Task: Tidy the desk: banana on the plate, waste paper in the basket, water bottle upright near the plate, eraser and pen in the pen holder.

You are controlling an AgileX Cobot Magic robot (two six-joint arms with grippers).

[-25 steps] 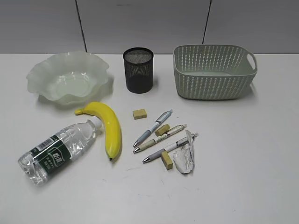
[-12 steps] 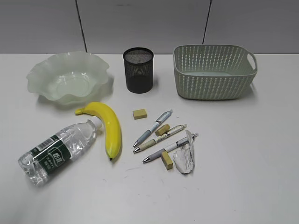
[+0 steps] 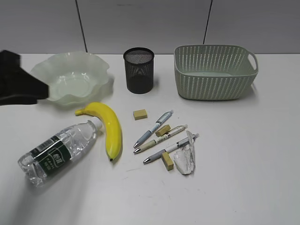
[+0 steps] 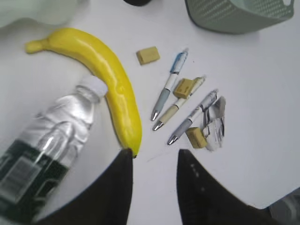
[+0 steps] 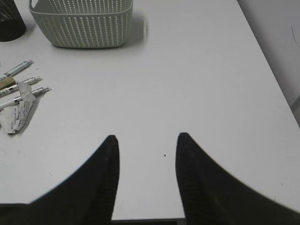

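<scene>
On the white desk [image 3: 243, 164] the banana [image 3: 110, 129] lies beside the water bottle [image 3: 58, 152], which is on its side. Three pens [image 3: 159, 139], three erasers [image 3: 140, 114] and the waste paper [image 3: 186, 157] lie to their right. The plate [image 3: 89, 61], the pen holder [image 3: 138, 70] and the basket [image 3: 213, 79] stand at the back. My left gripper [image 4: 154, 152] is open and empty, above the desk to the left of the banana. My left arm [image 3: 18, 79] shows at the left edge. My right gripper [image 5: 147, 137] is open and empty over bare desk, right of the waste paper [image 5: 16, 115].
The desk's right edge [image 5: 276, 93] and front edge run close to my right gripper. The basket [image 5: 79, 23] stands at the far side of that view. A grey panelled wall [image 3: 150, 23] stands behind the desk.
My left arm has come into the exterior view from the left edge, in front of the plate's left side. No object has moved.
</scene>
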